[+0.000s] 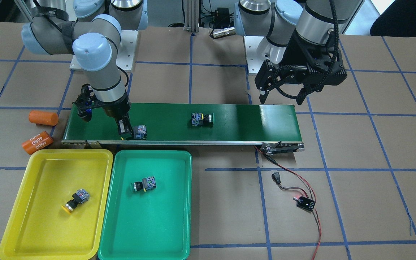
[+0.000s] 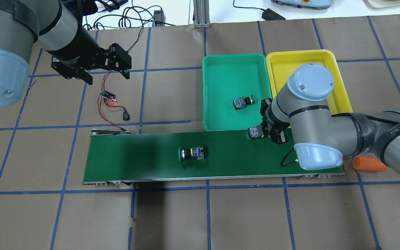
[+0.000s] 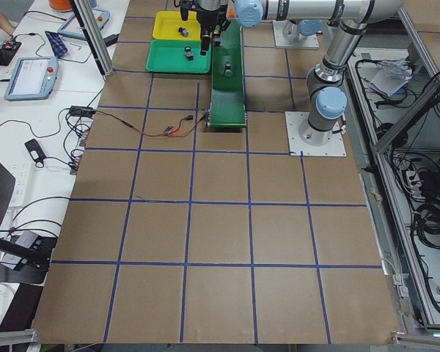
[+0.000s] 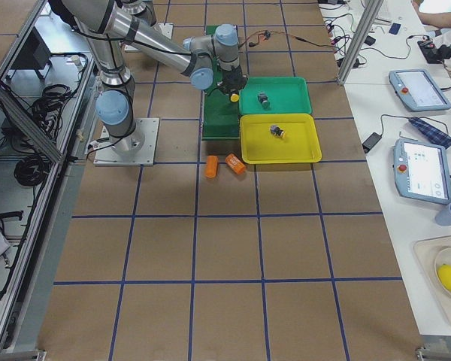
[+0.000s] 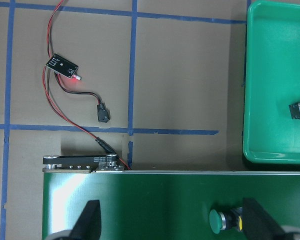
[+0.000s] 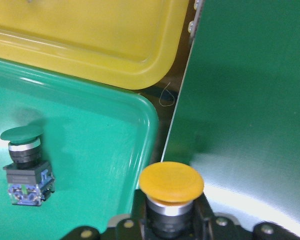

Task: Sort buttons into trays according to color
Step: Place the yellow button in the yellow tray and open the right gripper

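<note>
My right gripper (image 1: 126,135) is shut on a yellow-capped button (image 6: 171,185) at the conveyor's edge beside the trays; its grey-black body (image 2: 255,132) sticks out sideways. A green-capped button (image 2: 191,153) lies on its side mid-belt. The green tray (image 1: 164,231) holds a green-capped button (image 1: 144,184). In the yellow tray (image 1: 31,224) lies a yellow-capped button (image 1: 75,199). My left gripper (image 1: 281,97) hangs open above the belt's other end, and the left wrist view shows the green-capped belt button (image 5: 222,221) between its fingers' line, well below them.
The long dark-green conveyor belt (image 1: 237,122) runs across the table. Two orange cylinders (image 1: 43,118) (image 1: 37,142) lie off its end near the yellow tray. A red-black cable with a small circuit board (image 1: 305,204) trails from the belt's motor end.
</note>
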`<state>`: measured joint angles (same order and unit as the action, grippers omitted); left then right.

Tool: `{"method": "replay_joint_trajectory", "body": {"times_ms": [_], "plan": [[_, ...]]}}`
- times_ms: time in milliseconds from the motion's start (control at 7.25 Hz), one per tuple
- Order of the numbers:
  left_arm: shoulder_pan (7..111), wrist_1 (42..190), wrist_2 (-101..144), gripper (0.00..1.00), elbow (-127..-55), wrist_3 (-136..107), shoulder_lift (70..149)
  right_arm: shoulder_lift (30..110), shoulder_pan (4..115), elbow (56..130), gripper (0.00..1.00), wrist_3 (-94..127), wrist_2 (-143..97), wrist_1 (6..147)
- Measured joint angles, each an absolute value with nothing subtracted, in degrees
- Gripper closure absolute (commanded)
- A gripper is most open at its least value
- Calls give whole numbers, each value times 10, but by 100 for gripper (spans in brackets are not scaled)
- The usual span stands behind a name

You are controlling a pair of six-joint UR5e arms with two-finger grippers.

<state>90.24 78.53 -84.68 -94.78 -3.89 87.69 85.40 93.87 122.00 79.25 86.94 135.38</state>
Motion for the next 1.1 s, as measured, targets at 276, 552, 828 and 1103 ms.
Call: {"method": "replay_joint_trajectory", "body": {"times_ms": [276,552,828,1103], "plan": [[903,784,-846,0,-949,-38,876,863,903,1151,100,731,887,1294],[903,783,-846,0,-949,-38,875,830,808,1086,100,581,883,1251],[903,783,-846,0,-949,-38,875,789,747,1071,1,484,881,1250],[903,783,-846,0,-946,-38,874,774,736,1065,0,464,880,1252]]}}
